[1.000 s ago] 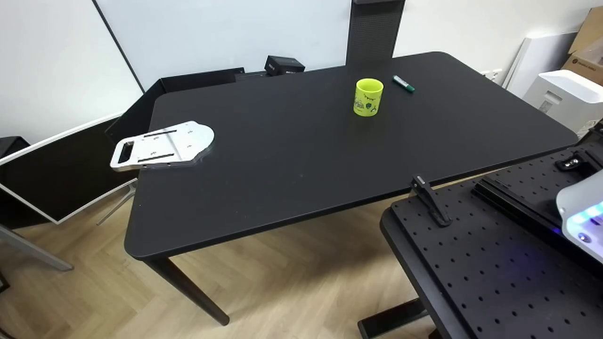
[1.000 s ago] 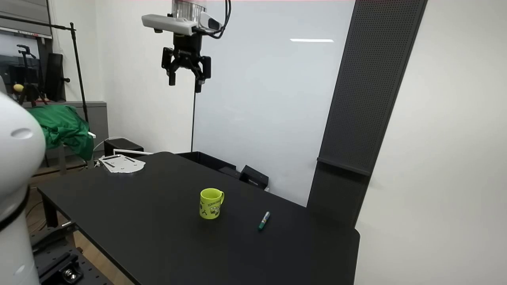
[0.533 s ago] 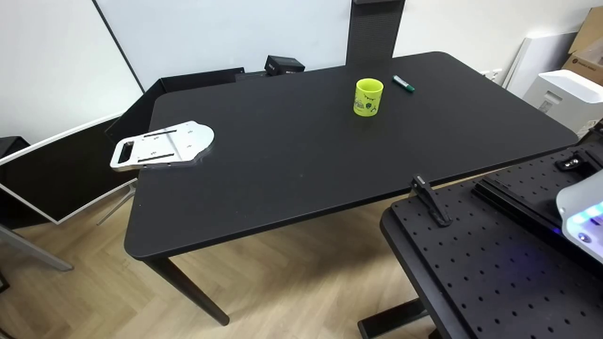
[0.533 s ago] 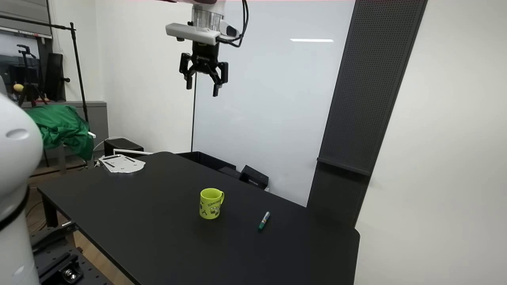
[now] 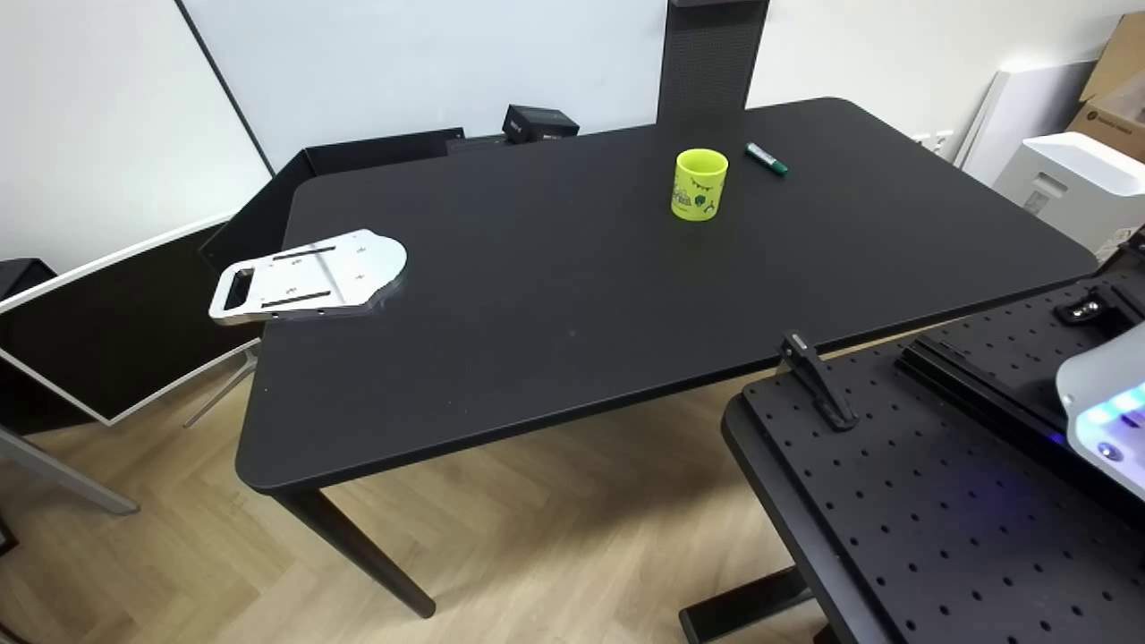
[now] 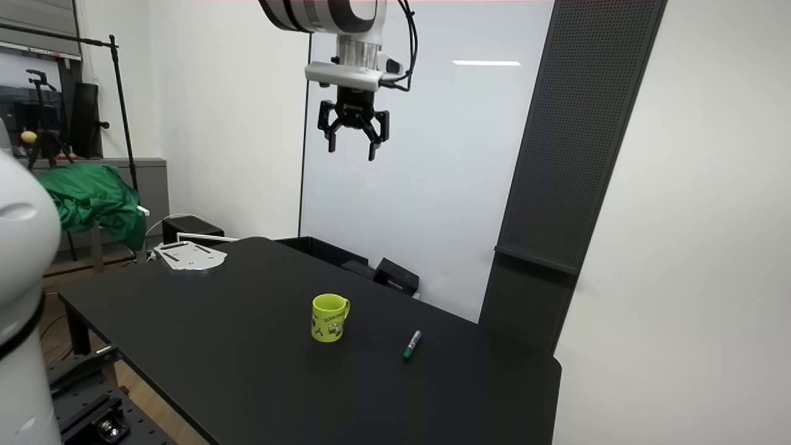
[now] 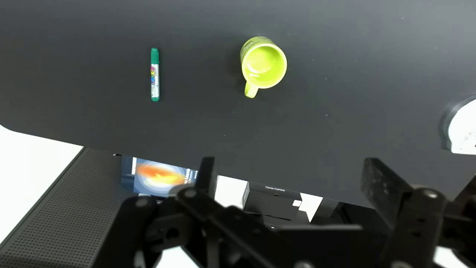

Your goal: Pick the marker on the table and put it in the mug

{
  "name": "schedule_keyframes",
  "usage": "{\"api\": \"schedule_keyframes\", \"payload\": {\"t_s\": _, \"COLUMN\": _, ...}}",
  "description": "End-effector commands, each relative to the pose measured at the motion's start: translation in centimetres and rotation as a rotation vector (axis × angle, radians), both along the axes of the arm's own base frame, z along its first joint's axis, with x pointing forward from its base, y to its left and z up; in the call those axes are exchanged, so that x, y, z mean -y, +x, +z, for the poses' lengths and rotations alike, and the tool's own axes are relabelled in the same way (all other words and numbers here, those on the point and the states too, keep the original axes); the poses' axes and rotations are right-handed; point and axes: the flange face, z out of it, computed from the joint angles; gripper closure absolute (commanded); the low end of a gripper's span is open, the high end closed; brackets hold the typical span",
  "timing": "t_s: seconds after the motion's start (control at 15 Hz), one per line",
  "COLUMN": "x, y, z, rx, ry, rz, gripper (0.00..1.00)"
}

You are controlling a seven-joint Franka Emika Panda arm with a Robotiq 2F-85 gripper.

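Observation:
The marker, white with green ends, lies flat on the black table (image 5: 501, 295) and shows in both exterior views (image 5: 766, 159) (image 6: 412, 345) and in the wrist view (image 7: 155, 74). The lime mug (image 5: 699, 185) stands upright a short way from the marker; it also shows in an exterior view (image 6: 327, 318) and, with its inside bare, in the wrist view (image 7: 263, 67). My gripper (image 6: 351, 152) is open and empty, pointing down high above the table. Its spread fingers show in the wrist view (image 7: 383, 186), with nothing between them.
A silver metal plate (image 5: 313, 273) lies at one end of the table, partly over the edge. Black boxes (image 6: 395, 277) stand behind the back edge, near the white wall panel. A black perforated board (image 5: 948, 483) carries the robot base beside the table.
In an exterior view my gripper has moved rightward and slightly down, still high in the air and open. The mug and the marker have not moved.

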Motion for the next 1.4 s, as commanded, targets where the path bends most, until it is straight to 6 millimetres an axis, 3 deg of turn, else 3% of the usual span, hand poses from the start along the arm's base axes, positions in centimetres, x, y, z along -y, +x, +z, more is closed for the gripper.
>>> {"api": "schedule_keyframes", "payload": {"t_s": 0.0, "x": 2.5, "y": 3.9, "z": -1.1, "rx": 0.017, "ry": -0.030, "rz": -0.046, "gripper": 0.00}}
{"api": "schedule_keyframes", "payload": {"t_s": 0.33, "x": 5.8, "y": 7.5, "z": -4.1, "rx": 0.065, "ry": -0.029, "rz": -0.127, "gripper": 0.00}}
{"api": "schedule_keyframes", "payload": {"t_s": 0.73, "x": 7.2, "y": 10.3, "z": -8.3, "rx": 0.077, "ry": -0.011, "rz": -0.159, "gripper": 0.00}}
{"api": "schedule_keyframes", "payload": {"t_s": 1.0, "x": 8.2, "y": 11.2, "z": -10.3, "rx": 0.048, "ry": -0.011, "rz": -0.191, "gripper": 0.00}}
{"api": "schedule_keyframes", "payload": {"t_s": 1.07, "x": 7.6, "y": 10.1, "z": -10.3, "rx": 0.052, "ry": -0.016, "rz": -0.149, "gripper": 0.00}}
{"api": "schedule_keyframes", "payload": {"t_s": 1.33, "x": 8.1, "y": 10.6, "z": -10.9, "rx": 0.047, "ry": -0.016, "rz": -0.162, "gripper": 0.00}}
